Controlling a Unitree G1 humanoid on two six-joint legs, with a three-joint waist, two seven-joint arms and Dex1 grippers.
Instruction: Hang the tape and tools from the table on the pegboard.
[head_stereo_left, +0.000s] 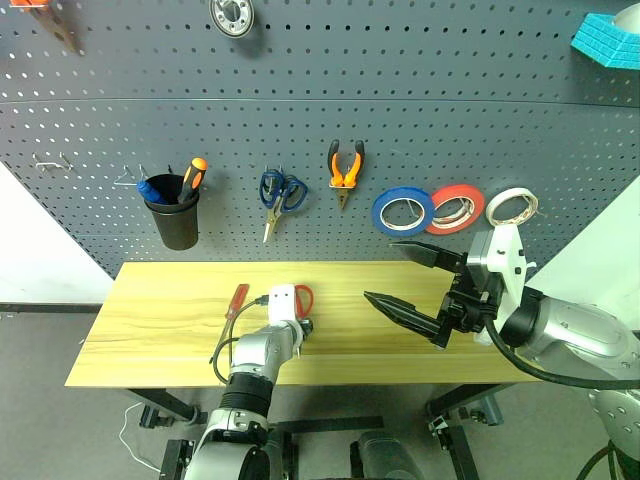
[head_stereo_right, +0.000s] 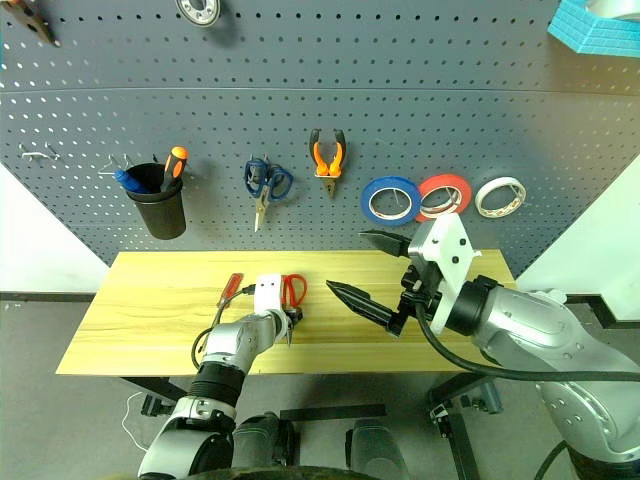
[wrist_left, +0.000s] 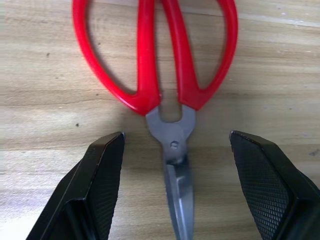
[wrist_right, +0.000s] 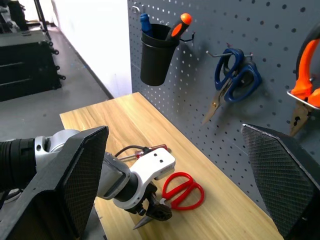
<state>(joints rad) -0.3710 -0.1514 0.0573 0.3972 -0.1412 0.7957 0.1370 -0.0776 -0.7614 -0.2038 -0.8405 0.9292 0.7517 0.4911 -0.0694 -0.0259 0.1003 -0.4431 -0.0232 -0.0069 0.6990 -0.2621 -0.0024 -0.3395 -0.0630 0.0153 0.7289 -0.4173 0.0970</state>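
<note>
Left gripper (wrist_left: 175, 165): lowered over the table (head_stereo_left: 150, 330), fingers spread and straddling the pivot of the red-handled scissors (wrist_left: 165, 85), one finger on each side of the blades, neither pad yet touching steel
Right gripper (head_stereo_left: 425, 285): raised above the right half of the table, jaws wide apart, nothing between them
Red-handled scissors: flat on the wood, closed, handle loops toward the pegboard (head_stereo_left: 400, 100), blade tips toward the near edge
Red-handled screwdriver (head_stereo_left: 236, 298): flat on the table just beside the left gripper, on its left
Pliers (head_stereo_left: 345, 170): already hung on the pegboard, between the blue-handled scissors (head_stereo_left: 281, 195) and the tape rolls
Blue tape (head_stereo_left: 403, 209): hung on the pegboard, overlapping the red-orange roll (head_stereo_left: 458, 207), white roll (head_stereo_left: 511, 206) further right
Black cup (head_stereo_left: 176, 212): hung at the left of the board, holds an orange-and-black-handled screwdriver; its blue-handled neighbour probably another tool, too small to name
Step in hand: apparently closing on the scissors near the pivot
Risk, slip: narrow flat steel lying flush on wood; pads may close over it and scrape the tabletop instead of lifting
Risk, swing: grip at the pivot leaves heavy handles free to tilt or blades to open
Risk, neighbour: a sideways nudge could roll the screwdriver toward the edge
</note>
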